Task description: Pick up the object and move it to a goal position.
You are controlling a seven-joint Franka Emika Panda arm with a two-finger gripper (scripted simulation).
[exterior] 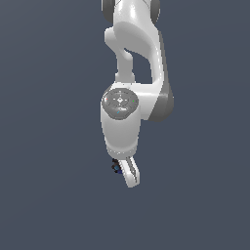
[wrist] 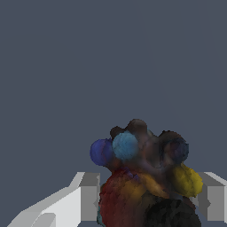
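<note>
Two pincer (wrist: 146, 201) fingers (wrist: 88, 195) clamp lumpy, bobbled object (wrist: 142, 177)

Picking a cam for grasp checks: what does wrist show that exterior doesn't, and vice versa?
Wrist only: the object's surface detail, a lumpy dark cluster with blue, light blue, yellow and red-orange bumps, sitting between two grey-white fingers, one on each side.

Exterior only: the whole white arm reaching down from the top of the frame, with the object a tiny dark speck beside the claw.

Both: the object at the claw, against the same plain grey-blue background. Neither shows a goal marker.
</note>
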